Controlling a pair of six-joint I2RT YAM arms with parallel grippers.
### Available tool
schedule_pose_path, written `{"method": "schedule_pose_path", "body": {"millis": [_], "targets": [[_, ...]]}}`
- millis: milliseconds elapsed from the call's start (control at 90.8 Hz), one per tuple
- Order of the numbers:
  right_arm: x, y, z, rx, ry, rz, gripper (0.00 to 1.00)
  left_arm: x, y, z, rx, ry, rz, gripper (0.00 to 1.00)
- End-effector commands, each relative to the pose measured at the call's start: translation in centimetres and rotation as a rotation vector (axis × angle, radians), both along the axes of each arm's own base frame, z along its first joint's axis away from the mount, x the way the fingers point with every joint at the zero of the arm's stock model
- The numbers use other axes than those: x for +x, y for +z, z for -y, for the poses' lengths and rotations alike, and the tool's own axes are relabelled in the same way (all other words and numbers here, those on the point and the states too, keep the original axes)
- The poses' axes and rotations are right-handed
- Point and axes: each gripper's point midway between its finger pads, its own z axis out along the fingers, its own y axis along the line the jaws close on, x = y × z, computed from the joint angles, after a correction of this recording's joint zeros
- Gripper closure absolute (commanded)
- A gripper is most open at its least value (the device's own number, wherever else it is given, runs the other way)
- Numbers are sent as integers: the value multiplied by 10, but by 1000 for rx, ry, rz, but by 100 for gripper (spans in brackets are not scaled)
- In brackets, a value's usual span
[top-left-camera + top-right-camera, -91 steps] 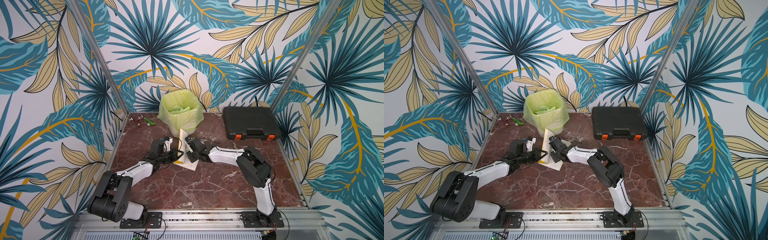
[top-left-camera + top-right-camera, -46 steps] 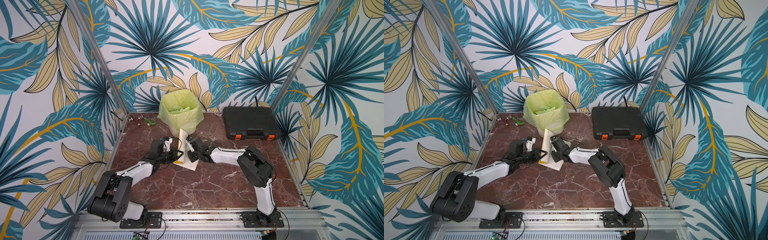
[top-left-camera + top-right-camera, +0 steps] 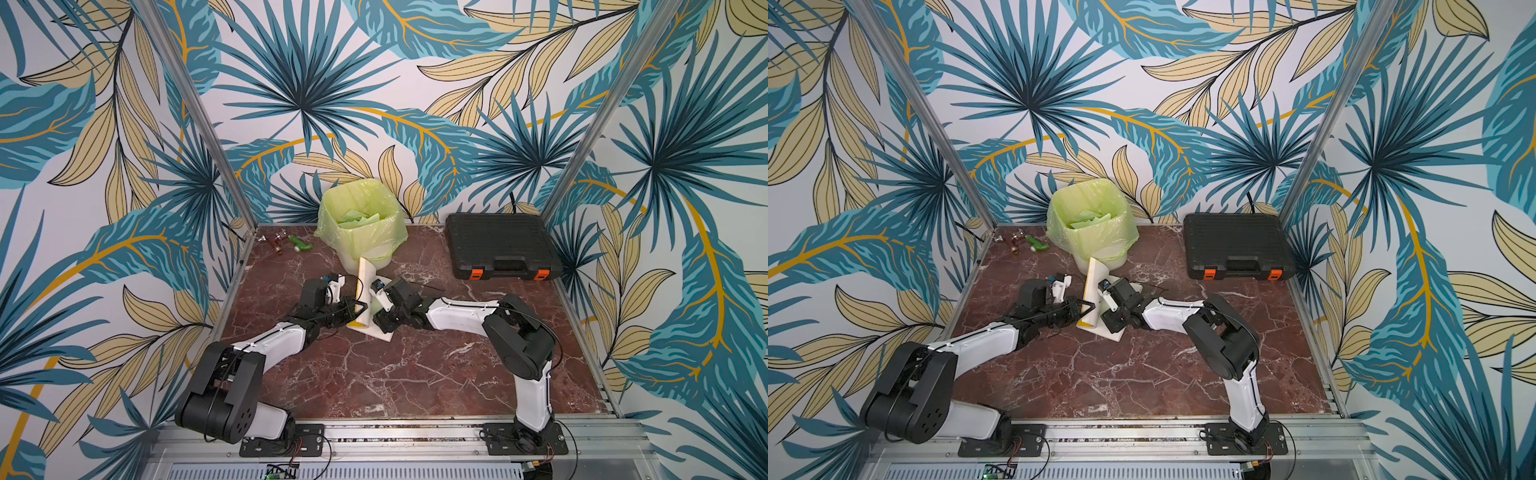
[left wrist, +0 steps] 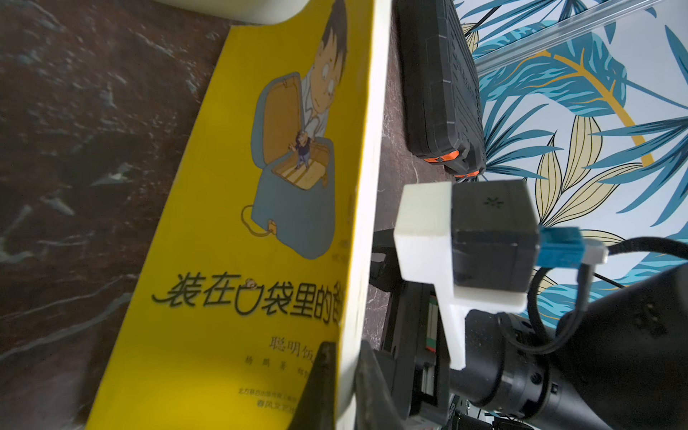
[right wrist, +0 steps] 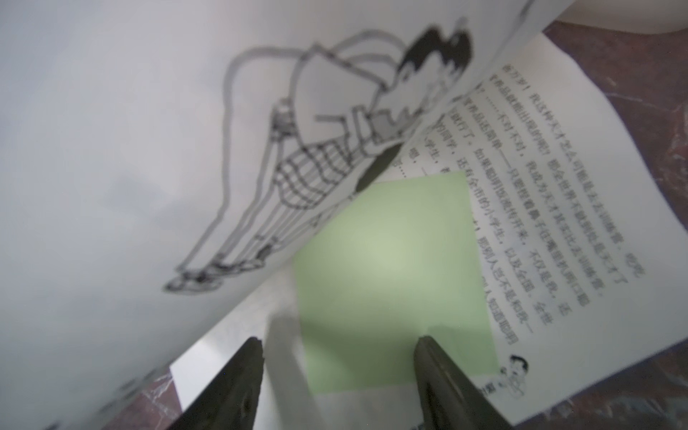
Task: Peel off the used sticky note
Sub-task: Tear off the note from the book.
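Pale green square paper sticky note [image 5: 391, 275]: not yet peeled.
It lies flat on a printed text page of the open yellow-covered paperback book [image 4: 231, 231], overlapping the text; the note's face is blank.

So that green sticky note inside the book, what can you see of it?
The sticky note is a pale green paper square, blurred, so any writing cannot be made out. It lies flat on the printed page of the open book, covering some text. A lifted page hides one corner. The right gripper stands open at its near edge, apparently not gripping it.
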Motion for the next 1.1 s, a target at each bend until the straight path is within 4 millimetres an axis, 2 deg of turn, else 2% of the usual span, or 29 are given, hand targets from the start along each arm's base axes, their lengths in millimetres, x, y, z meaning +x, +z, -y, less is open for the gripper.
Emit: {"method": "schedule_pose_path", "body": {"millis": [0, 99, 242, 352, 562, 683, 793, 892, 958, 1091], "targets": [[-62, -96, 80, -355, -52, -284, 39, 0, -9, -5, 8, 12, -24, 100], [-61, -105, 94, -430, -83, -278, 47, 0, -9, -6, 8, 15, -27, 100], [-60, -113, 101, -467, -107, -284, 60, 1, -8, -8, 8, 21, -25, 100], [-58, -112, 98, -448, -122, -282, 69, 0, -6, -9, 10, 26, -22, 100], [-50, -101, 83, -341, -142, -287, 79, -1, -6, -10, 12, 29, -22, 100], [-40, -83, 66, -219, -154, -285, 88, -1, -7, -10, 14, 31, -22, 100], [-23, -60, 54, -113, -174, -270, 100, -2, -9, -11, 16, 32, -25, 100], [-14, -44, 49, -35, -193, -280, 100, -4, -11, -11, 19, 31, -29, 100], [-1, -29, 42, 57, -208, -264, 100, -4, -13, -12, 30, 32, -30, 100], [18, -9, 46, 230, -283, -303, 100, -7, -16, -15, 57, 29, -33, 100]]}}
